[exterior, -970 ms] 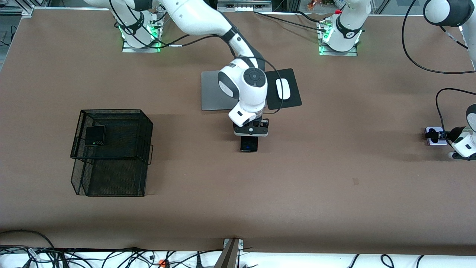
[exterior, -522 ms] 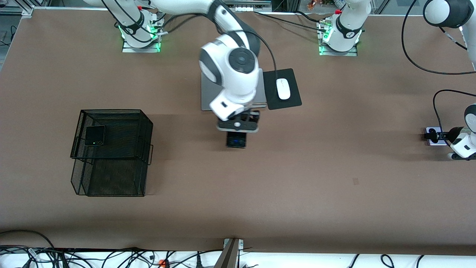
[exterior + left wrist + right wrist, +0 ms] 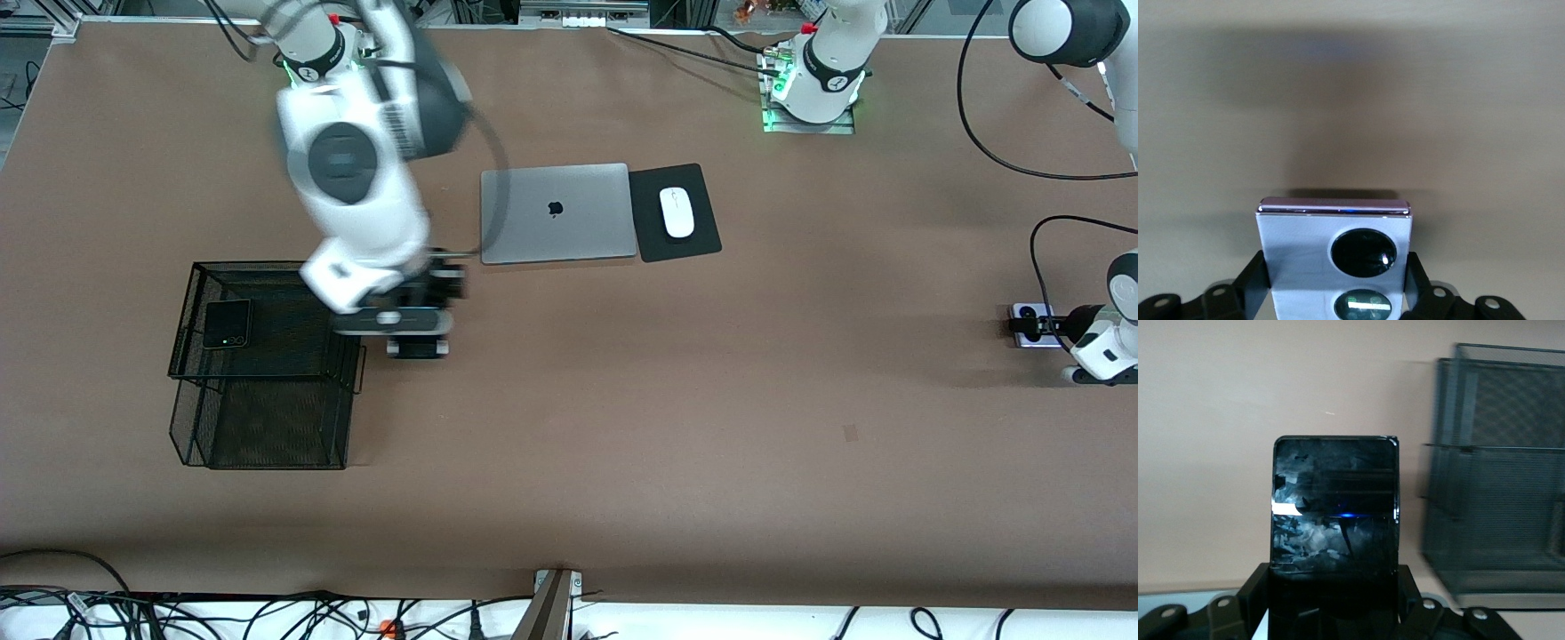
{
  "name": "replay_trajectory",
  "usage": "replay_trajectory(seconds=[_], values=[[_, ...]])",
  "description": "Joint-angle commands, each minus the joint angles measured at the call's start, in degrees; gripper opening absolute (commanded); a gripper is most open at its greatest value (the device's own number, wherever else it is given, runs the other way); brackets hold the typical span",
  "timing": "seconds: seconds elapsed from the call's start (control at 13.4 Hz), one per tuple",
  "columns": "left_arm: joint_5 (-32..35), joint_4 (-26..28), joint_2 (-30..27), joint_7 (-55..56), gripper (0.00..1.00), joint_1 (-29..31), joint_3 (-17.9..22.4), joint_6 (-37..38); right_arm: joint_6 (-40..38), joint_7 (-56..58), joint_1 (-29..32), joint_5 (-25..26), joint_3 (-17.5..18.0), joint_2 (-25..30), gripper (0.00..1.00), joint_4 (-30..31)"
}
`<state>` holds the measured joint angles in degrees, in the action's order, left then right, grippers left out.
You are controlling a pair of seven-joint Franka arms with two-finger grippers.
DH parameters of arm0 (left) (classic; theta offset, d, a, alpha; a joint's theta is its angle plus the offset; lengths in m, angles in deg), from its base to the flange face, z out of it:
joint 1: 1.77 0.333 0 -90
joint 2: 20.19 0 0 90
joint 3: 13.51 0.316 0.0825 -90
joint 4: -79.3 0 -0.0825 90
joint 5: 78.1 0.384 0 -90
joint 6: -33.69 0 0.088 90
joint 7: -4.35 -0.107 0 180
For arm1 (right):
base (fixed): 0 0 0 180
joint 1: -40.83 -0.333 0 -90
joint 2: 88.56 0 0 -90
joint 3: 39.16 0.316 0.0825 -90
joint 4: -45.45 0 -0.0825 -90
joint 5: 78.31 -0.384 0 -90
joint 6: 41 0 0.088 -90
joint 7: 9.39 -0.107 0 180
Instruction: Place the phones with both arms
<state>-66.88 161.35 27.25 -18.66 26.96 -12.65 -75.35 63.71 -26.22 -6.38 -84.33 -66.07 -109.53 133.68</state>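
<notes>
From the front, the right arm has swung away from the middle of the counter (image 3: 622,427), where a second ago it stood just in front of the laptop (image 3: 557,213). Its right gripper (image 3: 416,342) now hangs just beside the black mesh basket (image 3: 267,364), clamped on the long black phone (image 3: 416,348), which has travelled with it. The laptop, hidden in part before, now lies fully uncovered, with the white mouse (image 3: 677,212) on its dark pad (image 3: 676,213) beside it. A small black phone (image 3: 227,323) already rests on the basket's upper shelf. At the left arm's end of the counter, the left gripper (image 3: 1038,325) holds the pale phone (image 3: 1031,325) low over the counter and has barely shifted.

In the left wrist view, the left gripper (image 3: 1335,283) is closed on the pale phone (image 3: 1331,250), a black finger (image 3: 1255,283) pressed against each side edge. Two round lenses face the camera, and bare counter (image 3: 1351,100) lies under it.

In the right wrist view, the right gripper (image 3: 1335,600) grips the long black phone (image 3: 1335,513) by its sides, its glossy face turned to the camera. The mesh basket (image 3: 1498,487) stands close beside it.

The carry looks nearly finished: the black phone seems ready to go into the basket next, while the pale one still has the whole counter to cross.
</notes>
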Motion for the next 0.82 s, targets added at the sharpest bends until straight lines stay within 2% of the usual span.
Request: replay_trajectory(seconds=[0.0, 0.22, 0.45, 0.52, 0.6, 0.75], values=[[1.3, -6.2, -1.7, 1.0, 0.21, -3.9, -0.2, 10.2, 4.5, 10.1, -1.1, 0.3, -5.9, 10.9, 0.0, 14.8], [0.8, -11.4, -1.7, 3.1, 0.21, -9.6, -0.2, 16.3, 11.4, 21.5, -1.0, 0.0, -13.0, 11.8, 0.0, 21.9], [-0.1, -12.1, -2.2, 9.4, 0.2, -15.7, -0.9, 19.3, 21.9, 22.4, -0.5, -0.1, -13.4, 10.9, 0.0, 29.4], [-2.3, -12.1, -3.1, 10.2, 0.2, -17.8, -1.3, 19.4, 25.6, 22.3, -0.1, -0.1, -13.4, 10.1, 0.0, 31.8], [-5.0, -12.0, -3.6, 9.7, 0.2, -18.8, -1.6, 19.4, 27.2, 22.3, -0.1, -1.1, -13.4, 9.6, 0.0, 33.0], [-9.9, -12.0, -4.5, 10.6, 0.15, -20.2, -5.4, 20.1, 28.1, 22.5, -0.1, -3.5, -13.4, 7.7, 0.0, 33.3]])
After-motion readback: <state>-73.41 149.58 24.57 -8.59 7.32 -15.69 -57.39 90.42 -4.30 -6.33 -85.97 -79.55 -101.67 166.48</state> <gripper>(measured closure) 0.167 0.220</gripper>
